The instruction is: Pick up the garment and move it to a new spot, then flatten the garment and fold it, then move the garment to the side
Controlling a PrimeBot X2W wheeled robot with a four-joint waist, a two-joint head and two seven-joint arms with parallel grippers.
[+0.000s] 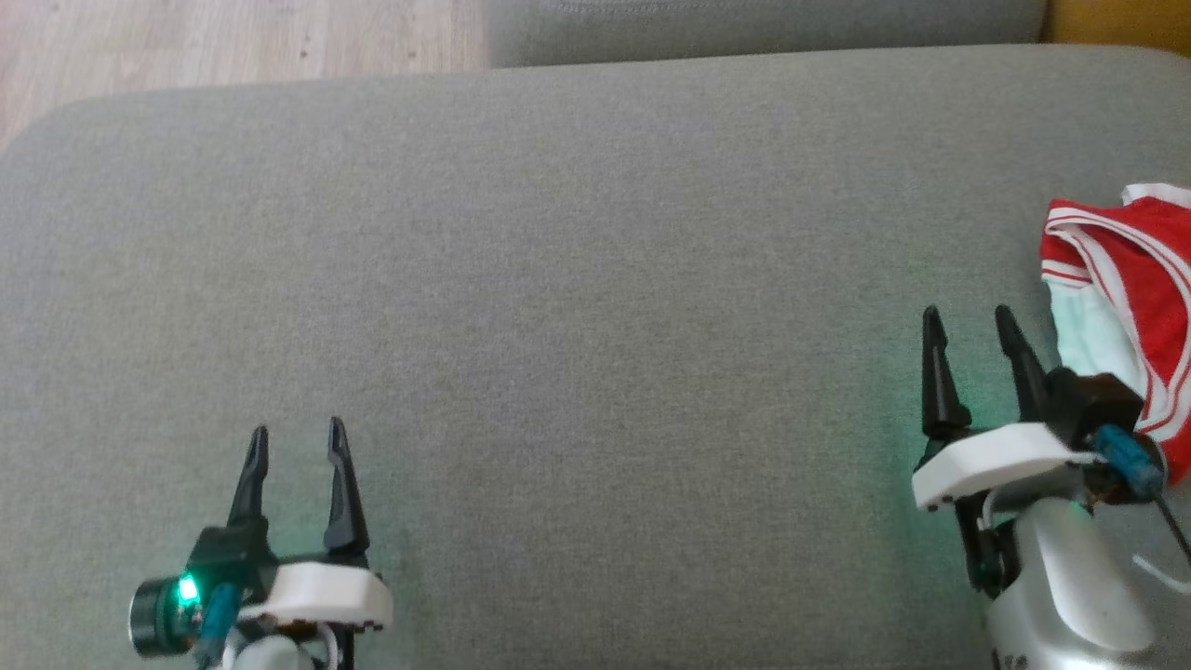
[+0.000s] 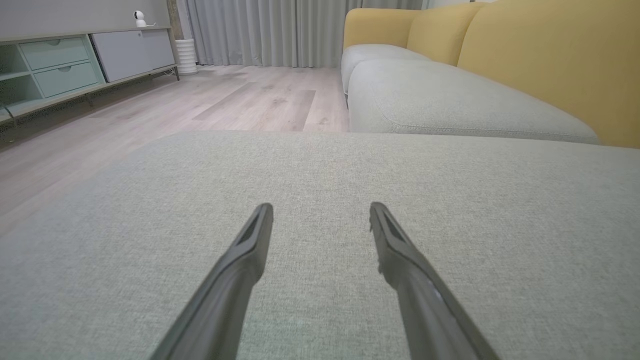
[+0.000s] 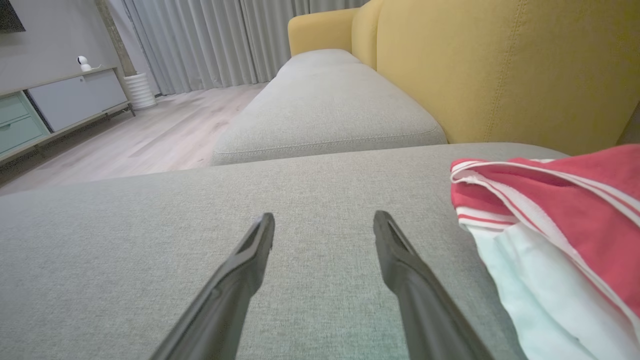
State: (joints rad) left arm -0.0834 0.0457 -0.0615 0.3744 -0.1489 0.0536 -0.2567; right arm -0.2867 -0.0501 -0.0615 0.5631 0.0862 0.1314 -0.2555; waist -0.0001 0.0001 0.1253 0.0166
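Note:
The garment (image 1: 1130, 279) is red with white stripes and a pale lining, lying bunched at the right edge of the grey cushion (image 1: 595, 279). In the right wrist view the garment (image 3: 560, 220) lies just right of my fingers. My right gripper (image 1: 970, 322) stands open beside its left edge, nothing between the fingers; the same open gripper (image 3: 324, 220) points over bare cushion. My left gripper (image 1: 296, 431) hovers open at the lower left, far from the garment, and in its own view the left gripper (image 2: 321, 209) holds nothing.
A second grey seat cushion (image 3: 325, 115) and the yellow sofa back (image 3: 500, 65) lie beyond. Wooden floor (image 2: 200, 100) runs to the left, with a low cabinet (image 2: 60, 65) and curtains (image 2: 260, 30) farther off.

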